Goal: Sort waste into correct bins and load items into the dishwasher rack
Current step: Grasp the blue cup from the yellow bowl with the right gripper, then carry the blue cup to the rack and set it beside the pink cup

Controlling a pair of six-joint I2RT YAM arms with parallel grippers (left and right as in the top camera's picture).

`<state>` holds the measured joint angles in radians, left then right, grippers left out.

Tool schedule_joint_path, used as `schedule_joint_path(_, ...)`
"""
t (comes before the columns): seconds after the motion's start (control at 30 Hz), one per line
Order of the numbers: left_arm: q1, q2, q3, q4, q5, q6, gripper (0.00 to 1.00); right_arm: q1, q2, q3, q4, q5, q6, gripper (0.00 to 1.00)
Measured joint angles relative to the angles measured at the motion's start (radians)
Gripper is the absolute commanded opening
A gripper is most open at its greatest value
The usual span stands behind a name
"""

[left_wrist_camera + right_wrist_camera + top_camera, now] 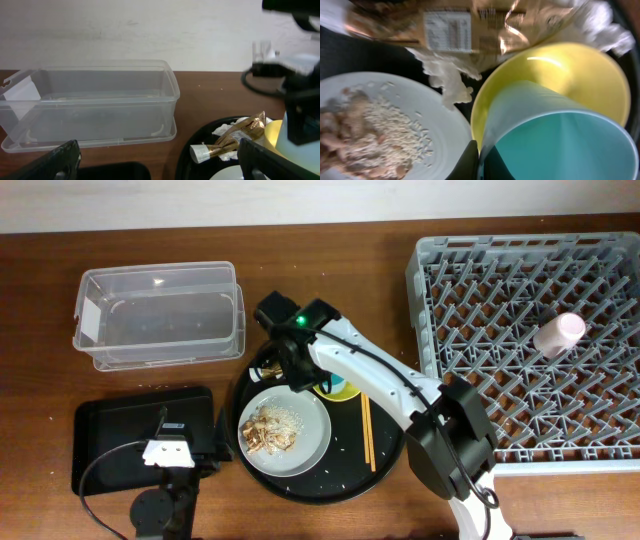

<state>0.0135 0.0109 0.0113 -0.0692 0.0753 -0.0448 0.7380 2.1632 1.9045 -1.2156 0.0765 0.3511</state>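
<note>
My right gripper point(479, 161) is shut on the wall of the light-blue cup point(555, 145), which sits inside the yellow bowl point(560, 65) on the round black tray point(385, 465). In the overhead view this gripper point(298, 372) hides part of the cup. The gold-brown wrapper point(470, 25) and white napkins point(445, 82) lie just beyond the bowl. The grey plate point(312, 442) holds food scraps with rice point(270, 428). The chopsticks point(366, 430) lie right of it. The pink cup point(558, 333) stands in the grey rack point(430, 310). My left gripper point(160, 167) is open and empty over the flat black tray point(110, 440).
The clear tub point(160, 315) stands at the back left and is empty; it fills the left half of the left wrist view point(90, 100). The wrapper point(240, 132) also shows there on the round tray's edge. Rice grains lie scattered on the round tray. The right arm crosses over the tray.
</note>
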Motion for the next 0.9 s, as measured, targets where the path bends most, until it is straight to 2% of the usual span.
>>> schedule_joint_path(0.17,0.0,0.0,0.0,0.0,0.0,0.0,1.0,-0.005,0.0,0.195,-0.156,0.001,-0.015,0.04)
schedule_joint_path(0.3,0.0,0.0,0.0,0.0,0.0,0.0,1.0,-0.051,-0.003,0.455,-0.336,-0.006,-0.06,0.04)
schedule_joint_path(0.43,0.0,0.0,0.0,0.0,0.0,0.0,1.0,-0.197,-0.006,0.733,-0.471,-0.03,-0.128,0.04)
schedule_joint_path(0.5,0.0,0.0,0.0,0.0,0.0,0.0,1.0,-0.299,-0.024,0.822,-0.473,-0.071,-0.171,0.04)
schedule_joint_path(0.77,0.0,0.0,0.0,0.0,0.0,0.0,1.0,-0.707,-0.103,0.866,-0.477,-0.29,-0.245,0.04)
schedule_joint_path(0.9,0.0,0.0,0.0,0.0,0.0,0.0,1.0,-0.879,-0.117,0.806,-0.475,-0.386,-0.27,0.04)
